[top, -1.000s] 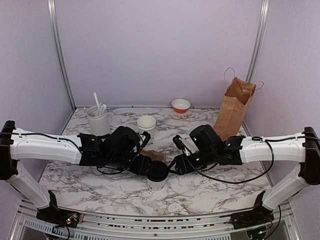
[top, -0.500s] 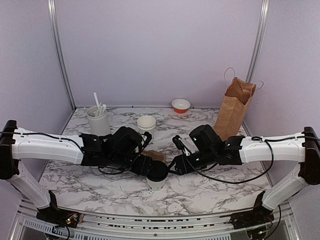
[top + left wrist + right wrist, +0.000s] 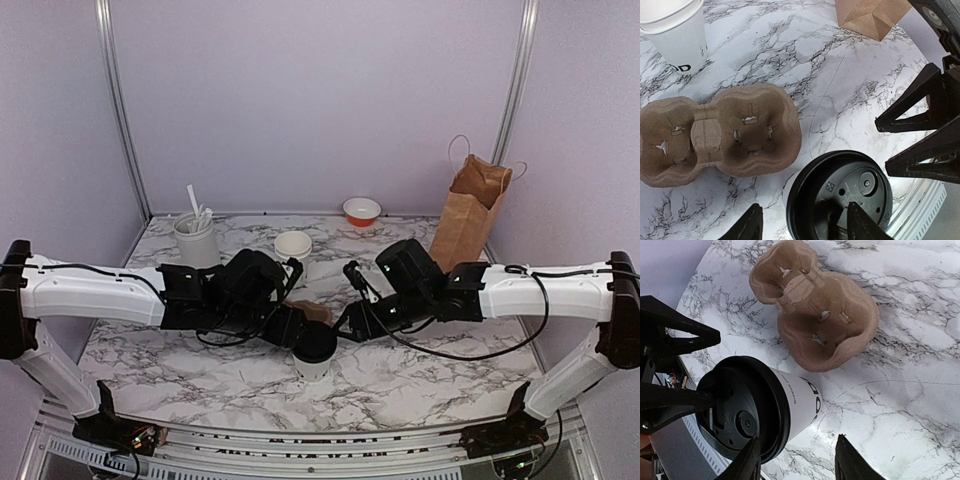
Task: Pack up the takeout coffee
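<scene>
Left gripper [image 3: 805, 220]: jaws spread, empty, near-left of cup carrier [image 3: 720, 135].
Right gripper [image 3: 796, 450]: jaws spread, empty, near-right of cup carrier.
Paper bag [image 3: 468, 215]: upright, far right of cup carrier.
Takeout coffee [image 3: 315, 350]: upright, lidded, just before cup carrier.

The left arm [image 3: 90, 295] and the right arm [image 3: 545, 295] are built alike: long, glossy white tubular links joined by black elbow blocks at the outer edges. Bulky, rounded black housings form the wrists. A thin black cable [image 3: 100, 270] lies along the left arm's top, and a longer black loop [image 3: 470, 352] sags under the right arm. The left gripper [image 3: 805, 210] and the right gripper [image 3: 798, 440] have matte black fingers [image 3: 754, 225], flat-sided and tapering to narrow wedge tips.
</scene>
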{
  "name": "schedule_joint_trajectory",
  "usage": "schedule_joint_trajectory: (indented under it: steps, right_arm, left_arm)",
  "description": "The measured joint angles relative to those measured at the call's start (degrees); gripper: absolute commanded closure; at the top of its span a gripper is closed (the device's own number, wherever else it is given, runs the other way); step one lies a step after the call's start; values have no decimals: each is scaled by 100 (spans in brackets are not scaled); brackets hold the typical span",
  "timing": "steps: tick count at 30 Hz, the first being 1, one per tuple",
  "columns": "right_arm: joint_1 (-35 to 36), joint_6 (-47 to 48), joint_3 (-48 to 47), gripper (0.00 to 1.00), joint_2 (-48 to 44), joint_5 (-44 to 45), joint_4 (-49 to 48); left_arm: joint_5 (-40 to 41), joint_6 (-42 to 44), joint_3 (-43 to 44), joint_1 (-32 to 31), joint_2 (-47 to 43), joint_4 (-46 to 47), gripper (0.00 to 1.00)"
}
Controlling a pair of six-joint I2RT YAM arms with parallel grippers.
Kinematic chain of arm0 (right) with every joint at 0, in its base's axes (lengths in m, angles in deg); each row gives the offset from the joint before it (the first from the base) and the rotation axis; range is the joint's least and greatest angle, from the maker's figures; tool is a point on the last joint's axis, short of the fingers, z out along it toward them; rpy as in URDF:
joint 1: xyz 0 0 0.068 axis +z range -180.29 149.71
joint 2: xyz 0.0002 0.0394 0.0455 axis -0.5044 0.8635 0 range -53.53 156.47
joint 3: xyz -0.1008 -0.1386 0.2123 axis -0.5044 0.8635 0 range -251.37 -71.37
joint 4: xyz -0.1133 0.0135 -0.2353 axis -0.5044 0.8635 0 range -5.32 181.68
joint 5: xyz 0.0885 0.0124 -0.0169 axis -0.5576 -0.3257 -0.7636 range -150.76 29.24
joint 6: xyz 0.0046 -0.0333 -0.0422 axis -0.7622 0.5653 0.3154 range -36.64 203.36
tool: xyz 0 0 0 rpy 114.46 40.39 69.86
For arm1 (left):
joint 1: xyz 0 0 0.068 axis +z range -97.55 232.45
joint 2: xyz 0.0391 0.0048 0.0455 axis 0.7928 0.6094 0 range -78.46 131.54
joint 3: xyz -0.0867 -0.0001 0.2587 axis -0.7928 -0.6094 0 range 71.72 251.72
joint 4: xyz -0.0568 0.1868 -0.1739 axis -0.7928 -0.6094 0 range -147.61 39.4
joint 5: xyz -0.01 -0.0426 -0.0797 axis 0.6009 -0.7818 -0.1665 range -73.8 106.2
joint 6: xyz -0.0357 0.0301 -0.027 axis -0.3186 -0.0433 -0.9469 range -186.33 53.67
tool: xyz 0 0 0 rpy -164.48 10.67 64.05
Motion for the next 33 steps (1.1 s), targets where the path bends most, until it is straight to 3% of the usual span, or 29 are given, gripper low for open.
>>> schedule_joint_trajectory:
  steps: [9, 18, 33]
  right_arm:
    - [133, 155, -352, 49, 48, 376, 385]
    - [487, 389, -925, 46, 470, 743, 608]
    - [612, 555, -1215, 46, 756, 1167, 949]
  left_arm:
    - [136, -11, 59, 0, -192, -76, 41]
    - [339, -354, -297, 17, -931, -96, 43]
    - [-221, -811, -754, 81, -750, 133, 48]
